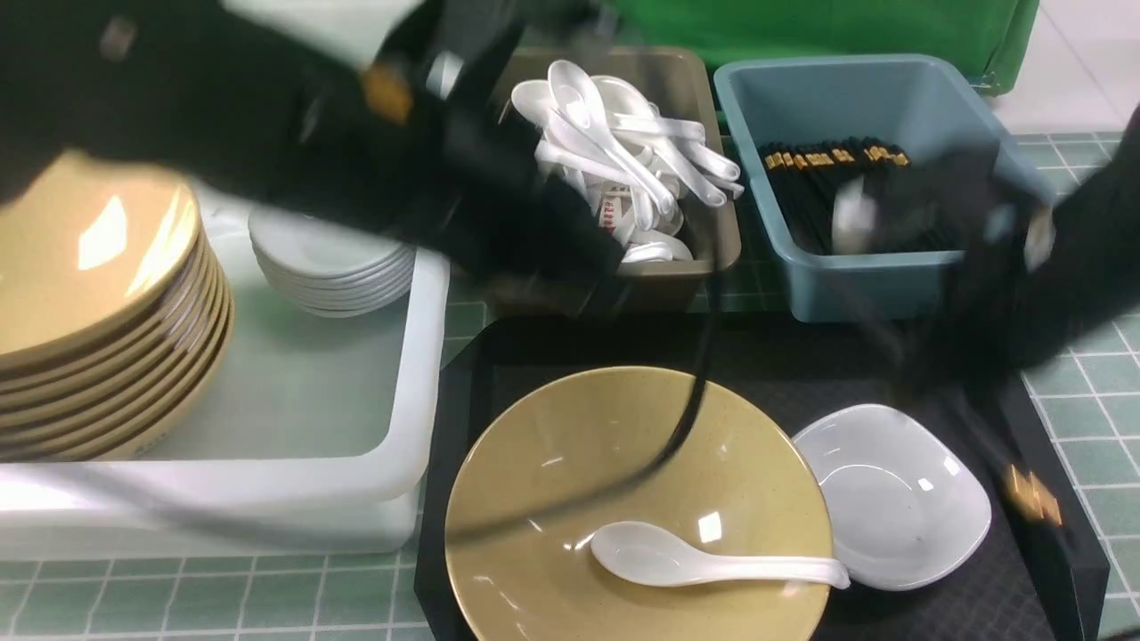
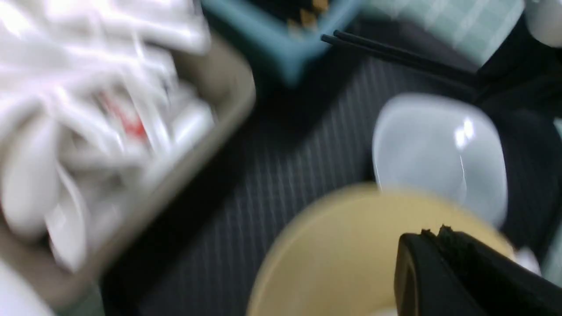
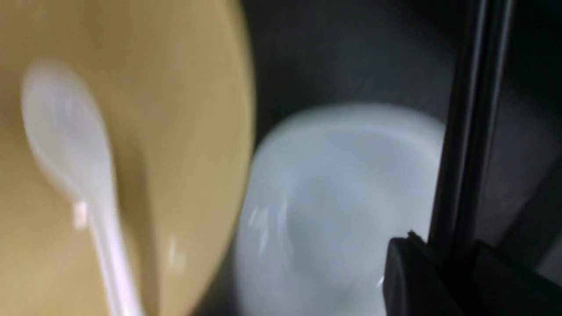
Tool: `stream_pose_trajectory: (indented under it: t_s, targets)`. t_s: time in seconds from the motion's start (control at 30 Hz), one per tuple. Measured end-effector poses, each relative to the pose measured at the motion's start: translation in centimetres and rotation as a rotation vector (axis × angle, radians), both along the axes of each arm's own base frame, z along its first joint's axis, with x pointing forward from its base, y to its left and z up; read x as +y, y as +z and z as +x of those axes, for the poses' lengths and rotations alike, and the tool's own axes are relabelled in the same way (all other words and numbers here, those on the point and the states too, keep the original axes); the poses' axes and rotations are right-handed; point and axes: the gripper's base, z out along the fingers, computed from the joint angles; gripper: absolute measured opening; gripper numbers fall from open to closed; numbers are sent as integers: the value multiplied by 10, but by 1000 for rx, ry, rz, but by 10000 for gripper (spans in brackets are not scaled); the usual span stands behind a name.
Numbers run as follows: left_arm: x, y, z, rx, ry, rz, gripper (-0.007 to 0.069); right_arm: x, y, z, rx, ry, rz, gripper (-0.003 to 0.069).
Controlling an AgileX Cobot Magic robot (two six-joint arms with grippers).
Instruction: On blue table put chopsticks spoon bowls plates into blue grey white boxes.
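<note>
On the black tray, a tan bowl (image 1: pixel 623 463) holds a white spoon (image 1: pixel 677 559), and a small white plate (image 1: pixel 899 499) lies beside it. My right gripper (image 3: pixel 448 248) is shut on a pair of black chopsticks (image 3: pixel 474 109) over the plate's far side; their gold bands (image 1: pixel 1031 495) show blurred over the tray's right edge. My left gripper (image 2: pixel 432 232) is shut and empty, hovering over the bowl's (image 2: pixel 342 245) rim near the grey box (image 1: pixel 704 98). Both arms are motion-blurred in the front view.
The grey box is full of white spoons. The blue box (image 1: pixel 891 98) holds black chopsticks (image 1: pixel 837 160). The large white box (image 1: pixel 419 356) on the left holds stacked tan bowls (image 1: pixel 98 294) and white plates (image 1: pixel 329 258). The black tray (image 1: pixel 463 374) sits on the blue table (image 1: pixel 1095 418).
</note>
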Motion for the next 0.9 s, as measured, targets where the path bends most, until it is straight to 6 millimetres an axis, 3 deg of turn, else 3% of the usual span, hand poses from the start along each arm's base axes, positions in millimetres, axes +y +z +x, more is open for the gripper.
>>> stream_pose_trajectory:
  t_s: [0.07, 0.13, 0.2, 0.27, 0.33, 0.37, 0.4, 0.53, 0.63, 0.67, 0.73, 0.77, 0.83, 0.9]
  targets:
    - [-7, 5, 11, -23, 6, -17, -12, -2, 16, 16, -82, -35, 32, 158]
    - [-23, 10, 35, -81, 8, -30, -12, -8, 31, 50, -203, -131, 98, 158]
    - [-28, 10, 44, -108, 8, -32, -12, -12, 34, 67, -250, -183, 130, 158]
    - [-38, 10, 61, -160, 13, -28, -12, -20, 37, 98, -317, -271, 189, 158]
    - [-43, 5, 70, -173, 14, -20, -12, -25, 32, 121, -336, -327, 217, 158]
    - [-45, 1, 73, -174, 15, -13, -12, -30, 17, 146, -327, -375, 228, 158]
    - [-45, 1, 74, -173, 14, -12, -12, -30, 18, 149, -334, -379, 232, 158]
    - [-46, -2, 75, -174, 13, 0, -12, -39, -21, 194, -281, -420, 205, 180]
    - [-43, 2, 72, -173, 8, 13, -12, -40, -26, 201, -248, -407, 177, 244]
    - [-38, 6, 66, -151, 10, 25, -12, -40, -30, 203, -193, -376, 131, 336]
    - [-32, 12, 61, -134, 9, 34, -12, -40, -27, 200, -155, -349, 103, 400]
    - [-22, 17, 54, -106, 9, 52, -12, -37, -19, 194, -113, -284, 62, 479]
    - [-4, 24, 40, -78, 25, 63, -12, -29, -7, 181, -47, -182, 15, 555]
    - [7, 25, 30, -61, 31, 74, -12, -19, 0, 169, 7, -100, -8, 587]
